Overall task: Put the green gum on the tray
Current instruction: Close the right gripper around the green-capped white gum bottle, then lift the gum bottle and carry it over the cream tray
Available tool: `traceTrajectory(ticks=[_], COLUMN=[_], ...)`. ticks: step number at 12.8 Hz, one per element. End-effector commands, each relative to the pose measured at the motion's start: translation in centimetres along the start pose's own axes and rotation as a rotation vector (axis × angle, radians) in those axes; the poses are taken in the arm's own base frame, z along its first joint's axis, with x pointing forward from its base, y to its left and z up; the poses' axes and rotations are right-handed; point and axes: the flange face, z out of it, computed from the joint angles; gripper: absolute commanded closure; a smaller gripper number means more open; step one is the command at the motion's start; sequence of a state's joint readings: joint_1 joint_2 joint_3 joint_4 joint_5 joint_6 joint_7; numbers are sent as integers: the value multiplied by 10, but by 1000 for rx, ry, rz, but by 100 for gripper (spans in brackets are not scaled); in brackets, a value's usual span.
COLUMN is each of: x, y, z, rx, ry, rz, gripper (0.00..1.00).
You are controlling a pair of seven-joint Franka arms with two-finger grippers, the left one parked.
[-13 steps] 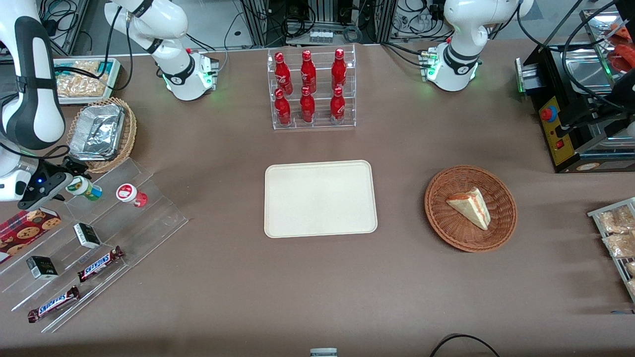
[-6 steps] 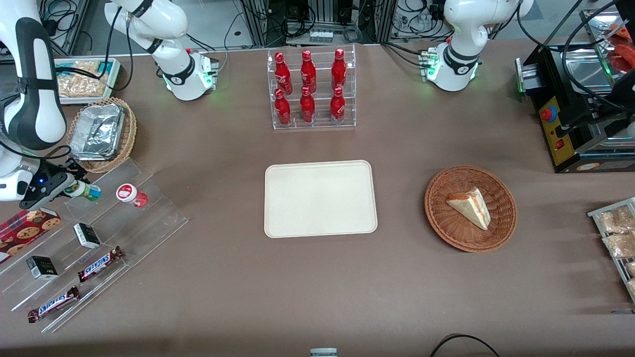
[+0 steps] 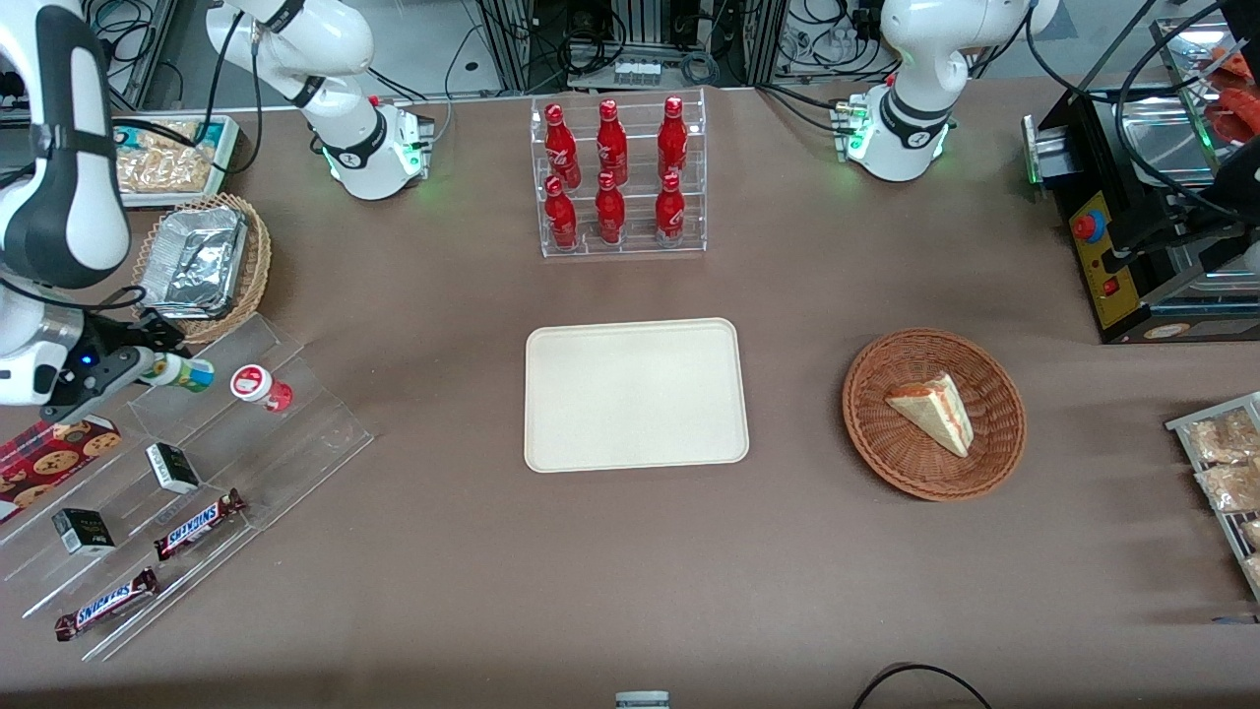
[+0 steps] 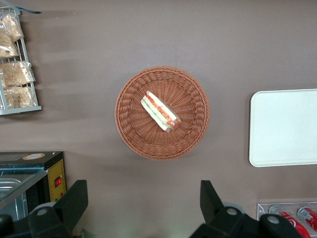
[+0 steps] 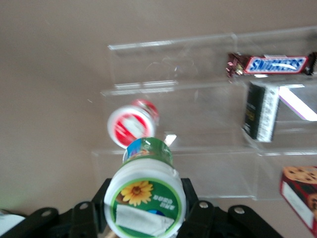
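Green-and-blue cylindrical gum bottle with white lid (image 3: 182, 371) (image 5: 146, 191) — clamped by its lid between closed tool (image 3: 148, 364) (image 5: 144, 210) fingers, tilted above clear acrylic stepped shelf (image 3: 212, 433) — cream rectangular tray (image 3: 635, 394) well apart.

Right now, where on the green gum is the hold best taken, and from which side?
Around the white lid end. The green gum is tilted, its lid toward the wrist, and the gripper already closes on that end beside the red gum bottle, above the clear stepped rack.
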State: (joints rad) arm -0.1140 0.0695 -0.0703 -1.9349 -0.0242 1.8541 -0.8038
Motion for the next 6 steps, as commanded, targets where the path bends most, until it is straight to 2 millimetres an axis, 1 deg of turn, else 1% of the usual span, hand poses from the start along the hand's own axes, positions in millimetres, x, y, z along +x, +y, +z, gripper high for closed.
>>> traceTrajectory(ticks=[1, 3, 6], x=[43, 78, 123], y=[-49, -94, -162], z=[-23, -25, -27], rx=[18, 0, -7], ry=[-32, -39, -31], rz=[87, 168, 290], gripper=[100, 100, 100])
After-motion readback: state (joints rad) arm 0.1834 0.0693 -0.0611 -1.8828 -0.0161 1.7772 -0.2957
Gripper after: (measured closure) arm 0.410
